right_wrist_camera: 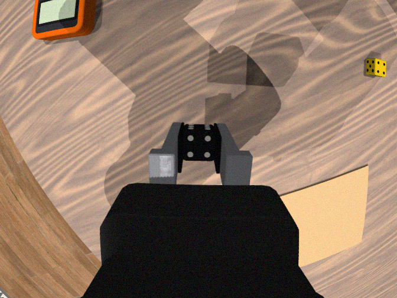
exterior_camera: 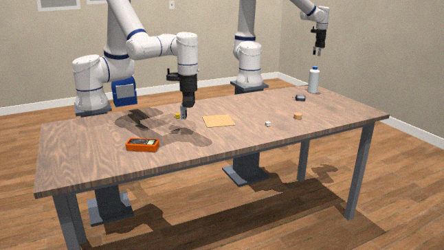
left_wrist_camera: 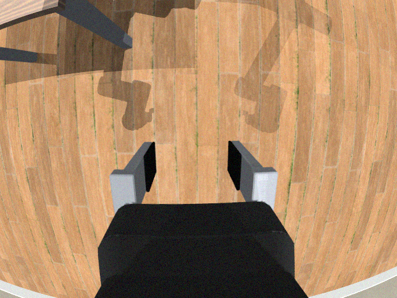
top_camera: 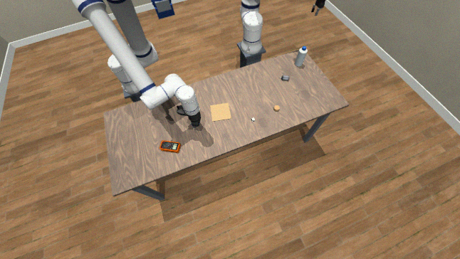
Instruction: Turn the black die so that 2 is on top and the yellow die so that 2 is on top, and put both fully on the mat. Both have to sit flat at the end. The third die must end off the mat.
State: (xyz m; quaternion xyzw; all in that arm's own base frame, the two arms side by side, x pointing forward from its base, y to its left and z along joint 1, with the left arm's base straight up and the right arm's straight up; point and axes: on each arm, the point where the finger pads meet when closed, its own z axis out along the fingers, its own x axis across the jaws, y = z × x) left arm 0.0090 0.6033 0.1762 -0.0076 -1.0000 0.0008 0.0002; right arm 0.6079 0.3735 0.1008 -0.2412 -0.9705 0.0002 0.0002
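Beyond and to one side of my right gripper's jaws (top_camera: pixel 195 124) (exterior_camera: pixel 183 117), toward its wrist camera's lower right, lies the mat (top_camera: pixel 220 112) (exterior_camera: pixel 218 121) (right_wrist_camera: pixel 330 214), with nothing on it. Those jaws pinch the black die (right_wrist_camera: pixel 199 142), a four facing the camera, apparently lifted over the table. Off to the jaws' upper right sits the yellow die (exterior_camera: pixel 177 116) (right_wrist_camera: pixel 376 67), also off the mat. My left gripper (top_camera: pixel 315 9) (exterior_camera: pixel 317 51) (left_wrist_camera: pixel 191 156) hangs far away, jaws spread, so I judge the right should carry on, turning the black die before crossing matward.
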